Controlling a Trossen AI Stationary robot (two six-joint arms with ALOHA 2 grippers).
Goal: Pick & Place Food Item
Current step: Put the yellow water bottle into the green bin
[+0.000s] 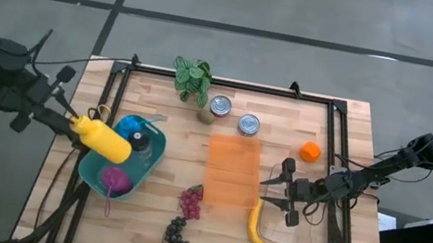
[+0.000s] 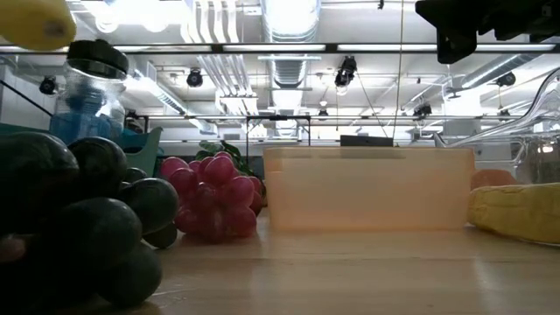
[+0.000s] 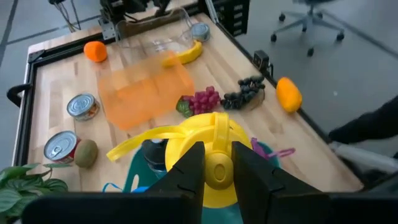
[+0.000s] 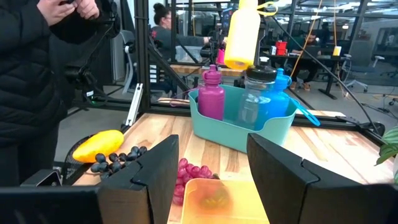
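Above the teal bin [image 1: 148, 166] at the table's left, the left gripper [image 1: 73, 126] clenches a yellow bottle [image 1: 105, 139] by its cap end — the bottle hangs over other bottles standing in the bin. Across the table, the right gripper [image 1: 275, 192] hovers with fingers parted and empty, beside the orange container [image 1: 231, 171], just above the banana [image 1: 257, 228] — near a clear tub [image 1: 294, 231].

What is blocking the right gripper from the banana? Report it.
Nothing visible. The right gripper hangs open beside the orange tray, and the banana lies uncovered close by, beside the clear box. The left gripper holds a yellow bottle over the teal bin, well aside.
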